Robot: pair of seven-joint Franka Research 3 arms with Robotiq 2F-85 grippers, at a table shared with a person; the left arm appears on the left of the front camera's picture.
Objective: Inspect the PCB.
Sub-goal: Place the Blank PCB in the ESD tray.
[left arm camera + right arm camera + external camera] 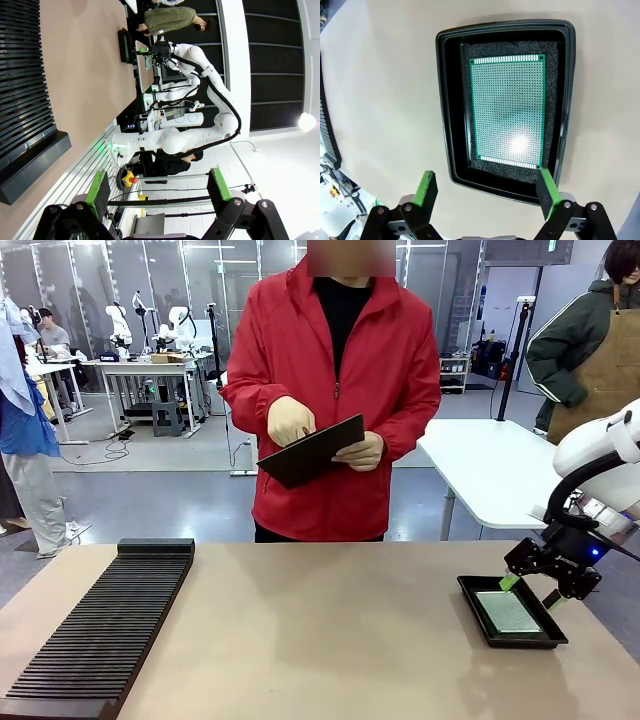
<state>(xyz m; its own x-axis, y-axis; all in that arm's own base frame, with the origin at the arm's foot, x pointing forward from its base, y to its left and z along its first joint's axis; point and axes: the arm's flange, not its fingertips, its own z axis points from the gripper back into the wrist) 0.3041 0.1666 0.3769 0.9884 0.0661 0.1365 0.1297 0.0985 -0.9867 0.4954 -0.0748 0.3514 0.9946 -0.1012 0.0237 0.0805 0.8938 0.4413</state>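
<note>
- One PCB [507,110] lies flat, dotted face up, inside the shallow black tray [450,100] at the table's [330,640] right end; a bright glare spot sits on the board's near part.
- In the right wrist view its long axis runs straight away from the pincer, parallel to the tray's long sides, short edges near and far; dark foam shows all around it.
- From the front, board [508,611] and tray [478,615] run long-side away from the robot, angled slightly.
- Right pincer [528,590] hovers over the tray's far right corner, jaws spread wide with nothing between them; its green pads [426,186] frame the tray's near end in its own camera.
- Left pincer [159,192] is spread wide too, holding nothing, pointed along the table edge toward the other arm.
- A ribbed black rack [100,630] covers the table's left side.
- Across the table, a person in a red jacket [335,390] holds a dark flat board [312,452], one hand [362,452] beneath, the other hand [290,422] on top.
</note>
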